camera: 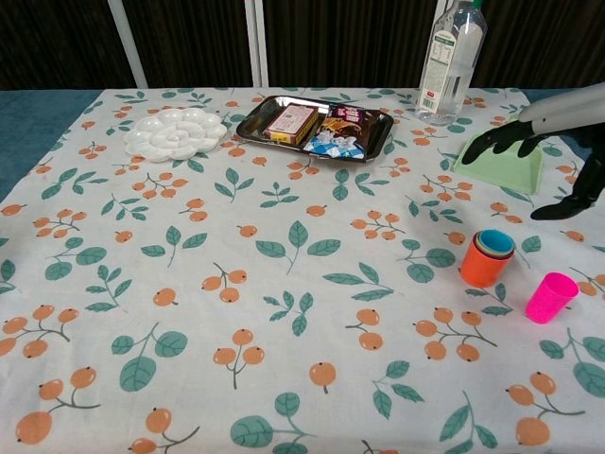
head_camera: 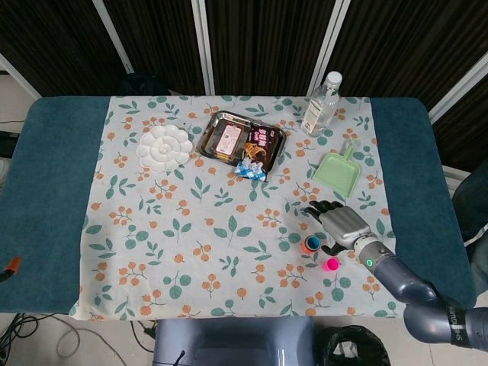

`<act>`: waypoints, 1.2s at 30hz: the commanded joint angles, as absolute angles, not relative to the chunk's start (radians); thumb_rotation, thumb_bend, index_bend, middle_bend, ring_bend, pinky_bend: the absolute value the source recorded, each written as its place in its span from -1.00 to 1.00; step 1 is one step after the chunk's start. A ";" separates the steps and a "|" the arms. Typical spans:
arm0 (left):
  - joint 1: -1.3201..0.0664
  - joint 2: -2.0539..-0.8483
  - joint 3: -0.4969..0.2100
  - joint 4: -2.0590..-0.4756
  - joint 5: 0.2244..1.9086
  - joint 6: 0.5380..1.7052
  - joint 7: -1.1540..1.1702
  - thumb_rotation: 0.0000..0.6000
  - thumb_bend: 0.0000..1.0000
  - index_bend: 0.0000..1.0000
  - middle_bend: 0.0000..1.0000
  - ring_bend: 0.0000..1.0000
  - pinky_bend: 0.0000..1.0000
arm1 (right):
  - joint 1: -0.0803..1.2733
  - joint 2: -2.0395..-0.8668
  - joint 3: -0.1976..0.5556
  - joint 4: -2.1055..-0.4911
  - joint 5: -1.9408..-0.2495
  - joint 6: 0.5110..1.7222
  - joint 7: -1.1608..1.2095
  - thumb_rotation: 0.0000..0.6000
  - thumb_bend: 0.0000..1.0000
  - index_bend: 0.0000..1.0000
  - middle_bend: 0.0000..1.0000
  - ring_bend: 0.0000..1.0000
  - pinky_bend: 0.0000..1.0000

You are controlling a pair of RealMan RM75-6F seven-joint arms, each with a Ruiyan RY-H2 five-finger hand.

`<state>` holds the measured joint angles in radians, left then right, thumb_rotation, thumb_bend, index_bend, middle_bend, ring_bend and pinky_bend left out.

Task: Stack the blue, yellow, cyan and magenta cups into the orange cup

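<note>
Nearest us, one magenta cup (camera: pixel 550 296) stands alone just beside one orange cup (camera: pixel 486 257) with the others nested inside. Our right hand (camera: pixel 558 156) hangs above, fingers spread, holding nothing. Further back: one green dustpan (camera: pixel 502 159), one snack tray (camera: pixel 315 126), one white palette (camera: pixel 176 132), one bottle (camera: pixel 451 60).

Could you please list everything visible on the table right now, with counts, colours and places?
orange cup: one, orange, right side, smaller cups nested inside
cyan cup: one, cyan, innermost in the stack
magenta cup: one, magenta, standing alone beside the stack
dustpan: one, pale green, far right
bottle: one, clear, back right
tray: one, dark metal, back centre, holding snack packets
palette: one, white, back left
tablecloth: one, leaf and orange print
right hand: open, raised above the stack, holding nothing
</note>
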<state>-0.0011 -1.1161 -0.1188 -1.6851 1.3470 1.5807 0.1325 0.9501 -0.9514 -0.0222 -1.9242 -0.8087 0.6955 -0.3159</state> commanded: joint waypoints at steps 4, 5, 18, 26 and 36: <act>-0.003 -1.116 -0.119 -1.685 1.348 1.579 0.132 1.00 -0.63 -0.64 -0.80 -1.00 -1.00 | 0.875 -0.837 -0.078 -2.027 -0.893 0.737 -0.315 1.00 -0.17 -0.61 -1.00 -0.90 -0.77; -0.003 -1.117 -0.119 -1.685 1.350 1.579 0.133 1.00 -0.63 -0.64 -0.80 -1.00 -1.00 | 0.865 -0.830 -0.085 -2.037 -0.904 0.740 -0.312 1.00 -0.17 -0.58 -1.00 -0.90 -0.77; -0.003 -1.119 -0.116 -1.688 1.356 1.582 0.140 1.00 -0.63 -0.62 -0.80 -1.00 -1.00 | 0.655 -0.907 -0.167 -2.010 -1.182 0.923 -0.313 1.00 -0.17 -0.50 -1.00 -0.90 -0.77; -0.004 -1.119 -0.117 -1.686 1.353 1.580 0.139 1.00 -0.63 -0.62 -0.80 -1.00 -1.00 | 0.608 -1.004 -0.163 -1.924 -1.218 0.971 -0.347 1.00 -0.17 -0.50 -1.00 -0.90 -0.77; -0.005 -1.121 -0.116 -1.685 1.354 1.577 0.143 1.00 -0.63 -0.62 -0.80 -1.00 -1.00 | 0.593 -1.074 -0.133 -1.864 -1.194 0.973 -0.347 1.00 -0.17 -0.45 -1.00 -0.90 -0.77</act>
